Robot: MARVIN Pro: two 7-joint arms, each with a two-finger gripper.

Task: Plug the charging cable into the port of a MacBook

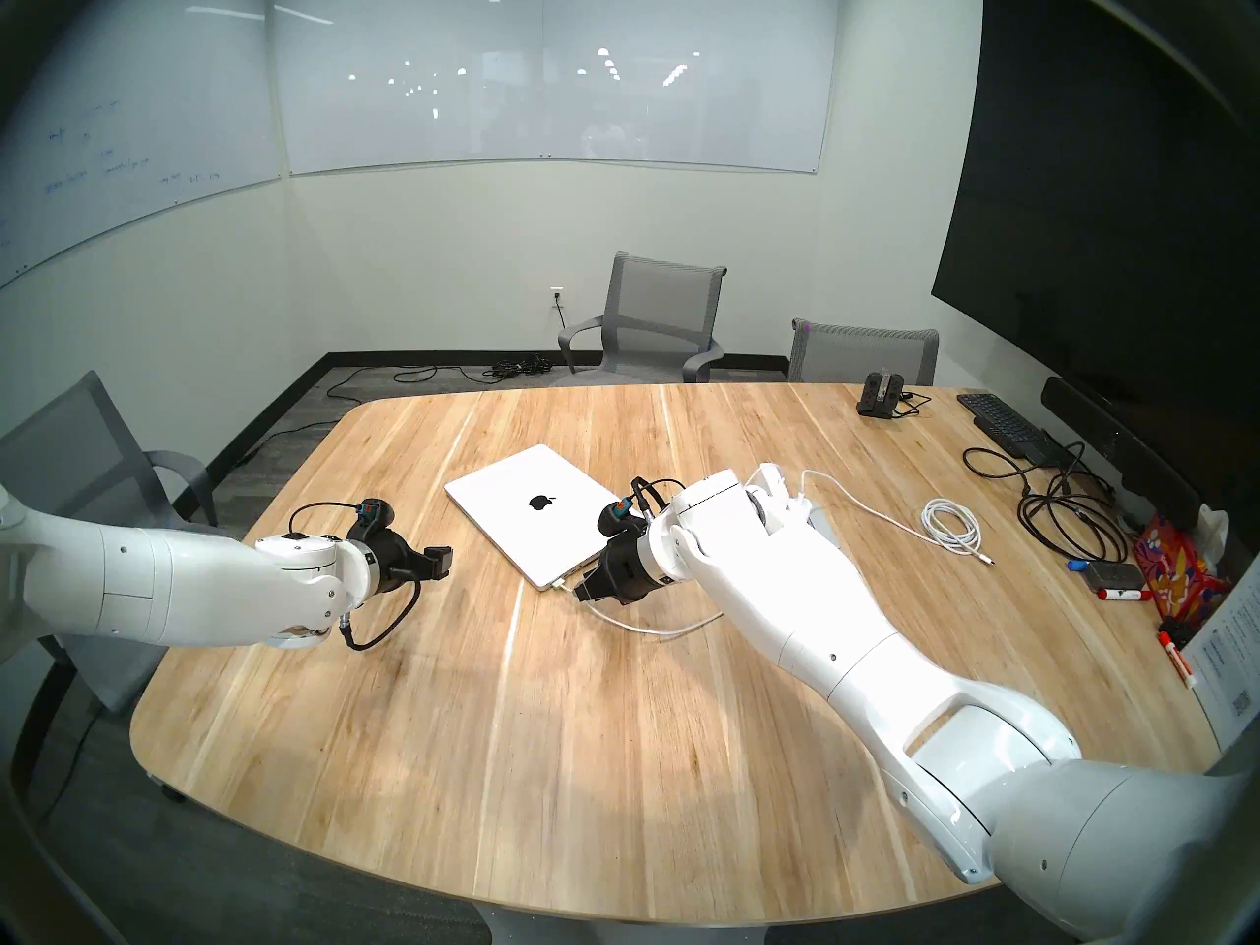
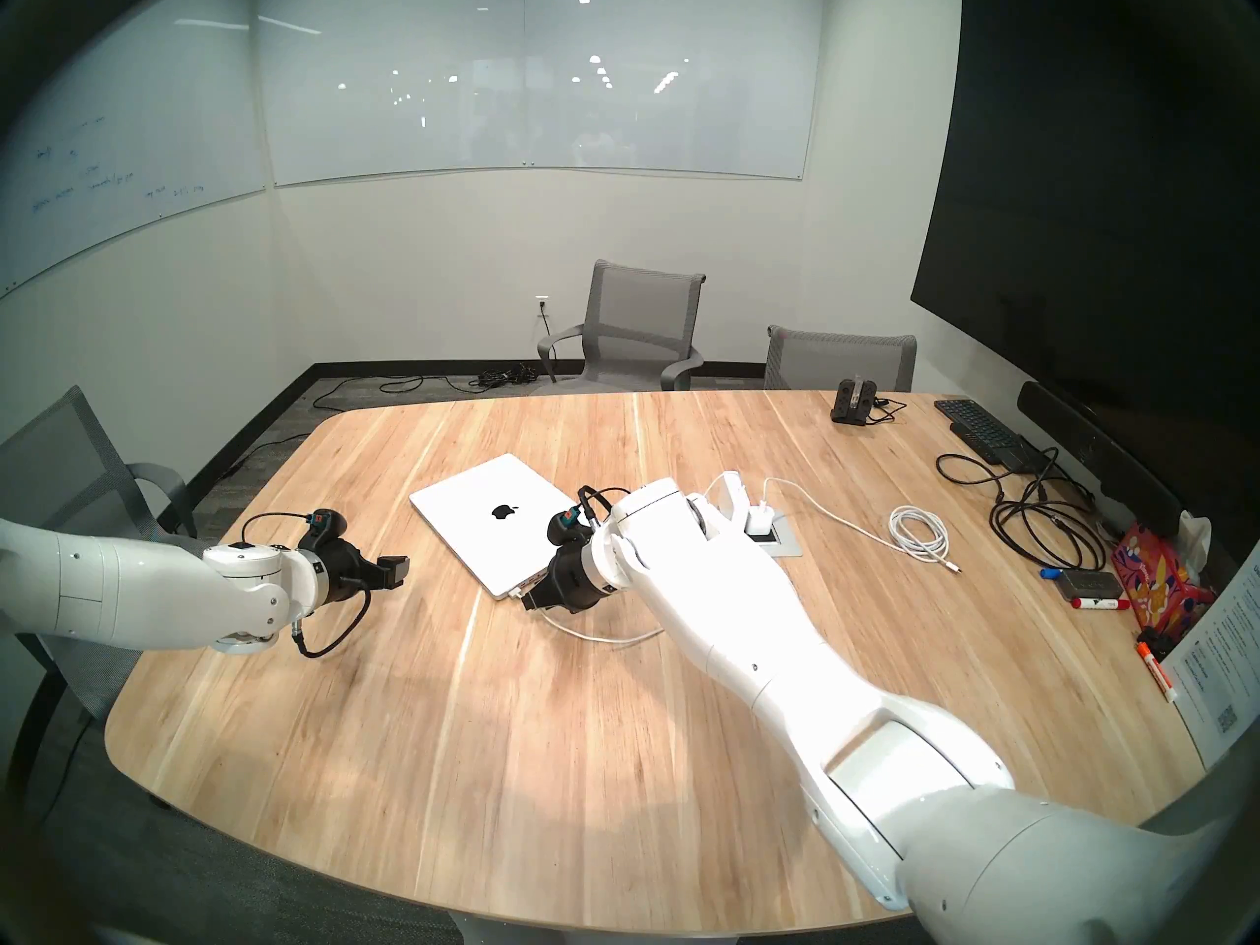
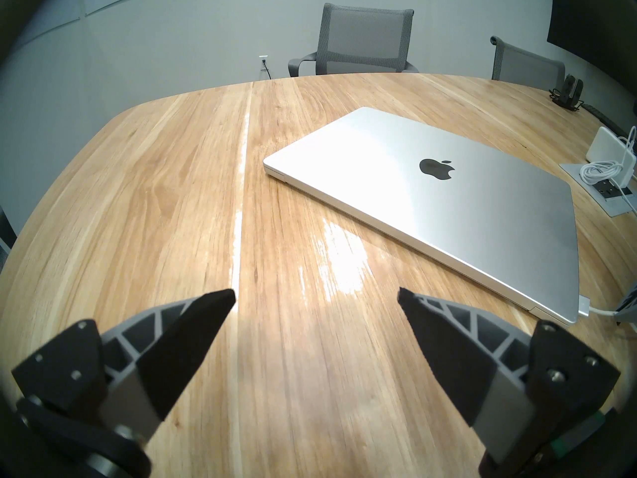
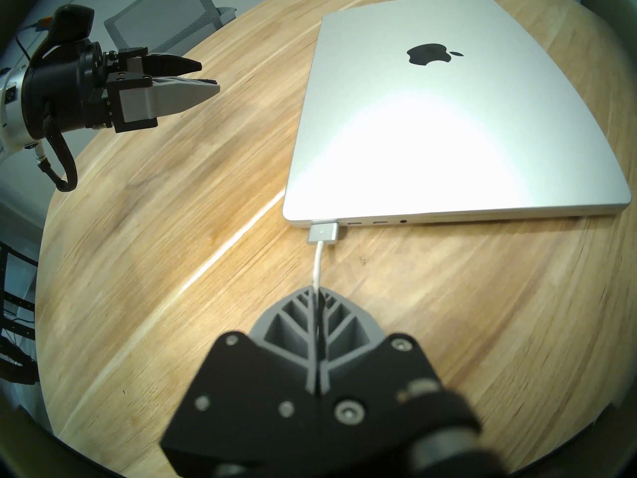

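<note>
The slim silver closed MacBook [image 4: 444,122] lies flat; the thin white charging cable's [image 4: 317,263] flat silver plug [image 4: 323,233] sits at its side port.

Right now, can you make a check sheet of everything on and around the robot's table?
Surface: wooden table, bare near the robot.
Job's things: closed MacBook; charging cable, plug at the laptop's side port.
Clutter: markers, keyboard, colourful box at the far right edge.
Grippers: right gripper shut on the cord; left gripper open, empty.
Cables: coiled white cable; black cables.
Surroundings: grey chairs, whiteboards, dark screen.
</note>
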